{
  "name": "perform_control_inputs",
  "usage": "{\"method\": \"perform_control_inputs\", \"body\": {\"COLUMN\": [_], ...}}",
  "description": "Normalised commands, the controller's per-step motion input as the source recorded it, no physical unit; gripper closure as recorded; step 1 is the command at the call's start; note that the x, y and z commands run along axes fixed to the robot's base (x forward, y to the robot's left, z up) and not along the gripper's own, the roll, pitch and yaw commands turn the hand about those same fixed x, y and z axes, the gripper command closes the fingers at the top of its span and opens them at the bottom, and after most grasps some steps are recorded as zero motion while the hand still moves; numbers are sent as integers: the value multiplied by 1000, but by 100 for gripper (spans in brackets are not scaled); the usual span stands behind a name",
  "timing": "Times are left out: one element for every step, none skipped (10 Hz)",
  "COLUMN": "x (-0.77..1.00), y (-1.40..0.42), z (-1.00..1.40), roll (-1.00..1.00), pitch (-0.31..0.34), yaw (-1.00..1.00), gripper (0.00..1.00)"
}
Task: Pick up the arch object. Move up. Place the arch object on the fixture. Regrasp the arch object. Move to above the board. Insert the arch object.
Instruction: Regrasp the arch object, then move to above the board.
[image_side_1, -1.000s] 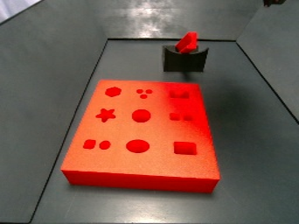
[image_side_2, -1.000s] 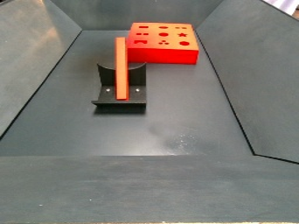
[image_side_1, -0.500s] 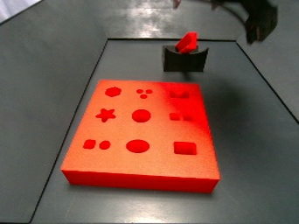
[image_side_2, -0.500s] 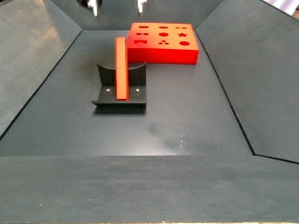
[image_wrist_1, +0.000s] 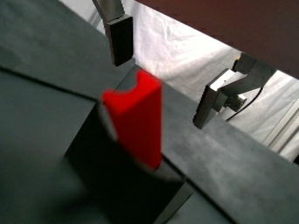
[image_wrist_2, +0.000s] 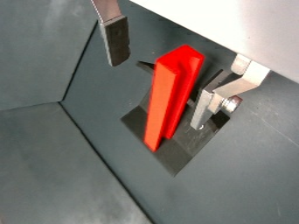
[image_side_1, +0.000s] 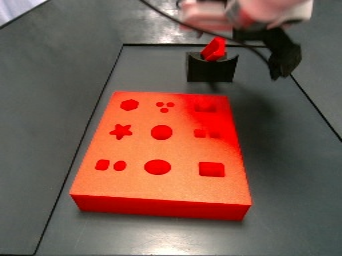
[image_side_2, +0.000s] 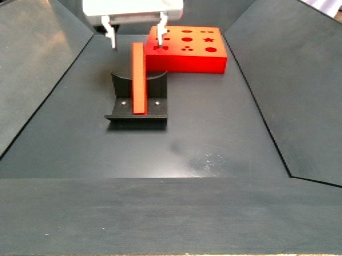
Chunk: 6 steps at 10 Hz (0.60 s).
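The arch object (image_side_2: 136, 74) is a long red bar leaning up on the fixture (image_side_2: 138, 110), a small dark block on the grey floor. Both side views show it, one only as a red tip (image_side_1: 214, 47) above the fixture (image_side_1: 209, 69). My gripper (image_side_2: 135, 38) hangs open over the bar's upper end, one finger on each side, touching nothing. In both wrist views the arch object (image_wrist_1: 138, 118) (image_wrist_2: 170, 94) stands between the spread fingers of the gripper (image_wrist_1: 163, 77) (image_wrist_2: 162, 77). The board (image_side_1: 134, 188) lies flat at the far end in one side view, its front wall (image_side_2: 187, 66) beyond the fixture.
Sloping dark grey walls (image_side_2: 47, 90) enclose the floor on all sides. The board's cutouts (image_side_1: 162, 132) face up. A white cloth (image_wrist_1: 176, 48) shows beyond the wall in a wrist view.
The gripper, out of sight a second ago, has come down from above and now straddles the upper end of the arch object. The bar, fixture and board have not moved.
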Motion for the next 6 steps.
{"method": "perform_control_inputs", "body": {"x": [96, 91, 84, 83, 0, -66], "y": [2, -3, -2, -5, 0, 75], "z": [-676, -522, -317, -170, 0, 1000], "roll": [69, 71, 69, 65, 0, -44], "pitch": [-16, -9, 7, 7, 0, -235], "yaw": [1, 5, 11, 18, 0, -86], "gripper": [0, 0, 0, 0, 100, 100]}}
